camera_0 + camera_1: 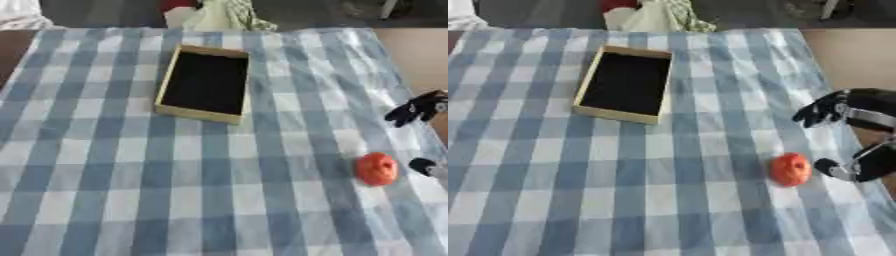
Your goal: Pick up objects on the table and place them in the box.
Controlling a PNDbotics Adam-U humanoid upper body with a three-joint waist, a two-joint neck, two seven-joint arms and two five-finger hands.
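The shallow tan box (202,84) with a dark inside lies on the far middle of the blue checked tablecloth (131,180), and nothing shows in it. The orange-red round object (789,169) sits on the cloth near the right edge, well apart from the box. Just right of it the right hand (846,135) is partly cut off by the edge, spread with nothing held, one fingertip close beside the object.

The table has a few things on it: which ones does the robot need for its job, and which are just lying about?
For the job:
- orange round object
- box, open, dark inside
- right hand, beside the orange object, not touching it

Just lying about:
- checked tablecloth
- pale and green things beyond the table's far edge
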